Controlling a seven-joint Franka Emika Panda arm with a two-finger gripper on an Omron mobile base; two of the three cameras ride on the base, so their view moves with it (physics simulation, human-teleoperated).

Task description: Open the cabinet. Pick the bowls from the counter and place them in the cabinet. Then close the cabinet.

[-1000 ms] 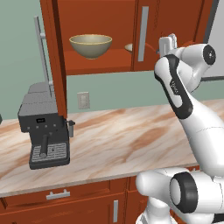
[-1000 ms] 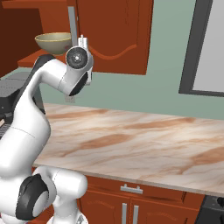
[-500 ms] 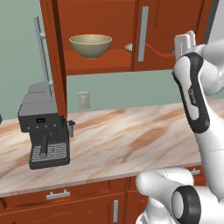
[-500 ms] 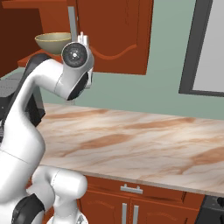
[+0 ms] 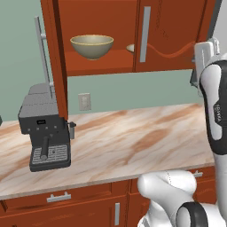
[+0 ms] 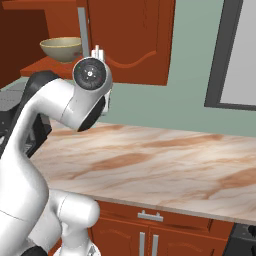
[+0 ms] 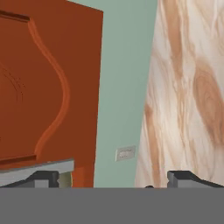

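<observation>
The gripper [image 7: 116, 178] is hanging released, its jaws standing wide with nothing between them, and it is sitting high above the surface [image 5: 133, 137], in front of the right door of the cabinet [image 5: 102, 64]. The hand is lying rolled onto its side, so in the hand view the surface is running up the right edge. Straight ahead of the fingertips, the closed right door [image 5: 177, 31] is facing the gripper, near it and slightly to its left.

Further left, past that door, the deep bowl [image 5: 91, 46] is sitting upright on the cabinet shelf. The rim of the shallower bowl [image 5: 130, 47] is peeking out just beside it, half hidden behind the closed door's edge. Both bowls are resting inside, so by my reading only the closing is remaining.

That step is turning on the open left door [image 5: 56, 53], which is standing edge-on at the far left, well apart from the gripper. Its long silver handle [image 5: 41, 53] is running vertically on the side facing away from the gripper. The coffee machine [image 5: 44, 128] is sitting directly below that door. The gripper will probably be needing a long sweep leftward across the cabinet front, reaching round to the door's outer face.
</observation>
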